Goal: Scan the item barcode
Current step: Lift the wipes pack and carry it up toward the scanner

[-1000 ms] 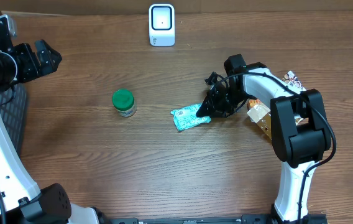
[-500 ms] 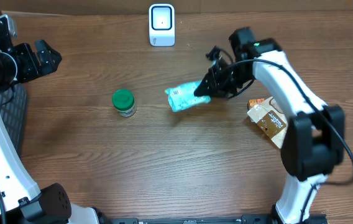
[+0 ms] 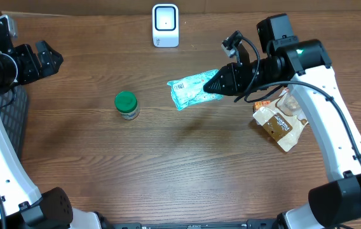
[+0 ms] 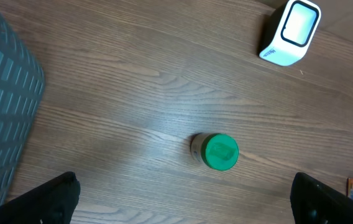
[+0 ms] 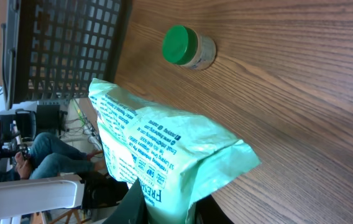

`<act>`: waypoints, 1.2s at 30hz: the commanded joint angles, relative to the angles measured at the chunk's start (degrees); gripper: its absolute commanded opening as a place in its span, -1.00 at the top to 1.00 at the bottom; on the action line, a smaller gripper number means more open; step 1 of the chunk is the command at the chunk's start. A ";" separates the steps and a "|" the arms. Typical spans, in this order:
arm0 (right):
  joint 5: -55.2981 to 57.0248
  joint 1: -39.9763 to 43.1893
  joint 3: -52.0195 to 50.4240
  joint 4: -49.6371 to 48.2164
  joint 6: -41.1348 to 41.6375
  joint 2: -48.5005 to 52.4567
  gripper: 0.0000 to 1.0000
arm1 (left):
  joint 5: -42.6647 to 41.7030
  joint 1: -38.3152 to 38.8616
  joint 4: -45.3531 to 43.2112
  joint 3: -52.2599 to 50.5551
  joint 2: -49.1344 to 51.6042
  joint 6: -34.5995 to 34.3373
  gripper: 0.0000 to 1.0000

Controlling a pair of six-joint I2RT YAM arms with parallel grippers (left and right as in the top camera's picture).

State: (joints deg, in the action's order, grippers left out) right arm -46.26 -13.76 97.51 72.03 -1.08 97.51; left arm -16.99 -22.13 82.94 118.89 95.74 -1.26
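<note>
A crinkled mint-green packet (image 3: pixel 192 93) printed with dark text is gripped by one end in the closed right hand (image 3: pixel 217 84). It is held clear of the desk (image 3: pixel 168 159), roughly flat, with its free end pointed left. A white scanner (image 3: pixel 166 25) with a dark-framed window is stood upright near the desk's far edge, apart from the packet.

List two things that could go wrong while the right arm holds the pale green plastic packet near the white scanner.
1. The right gripper pinches the pale green crinkled plastic packet by one end only; the limp free end may sag or slip out.
2. The packet is creased, so the white box-shaped scanner may fail to read its code.
</note>
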 commanded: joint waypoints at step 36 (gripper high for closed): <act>73.46 -18.56 20.59 -28.09 -3.63 8.61 0.70 | -0.44 0.17 -0.07 0.83 -0.39 1.07 -0.99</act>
State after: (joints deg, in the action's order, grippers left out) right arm 10.24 -30.55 117.25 48.42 3.92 101.38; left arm -16.95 -22.11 82.94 118.89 95.74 -1.26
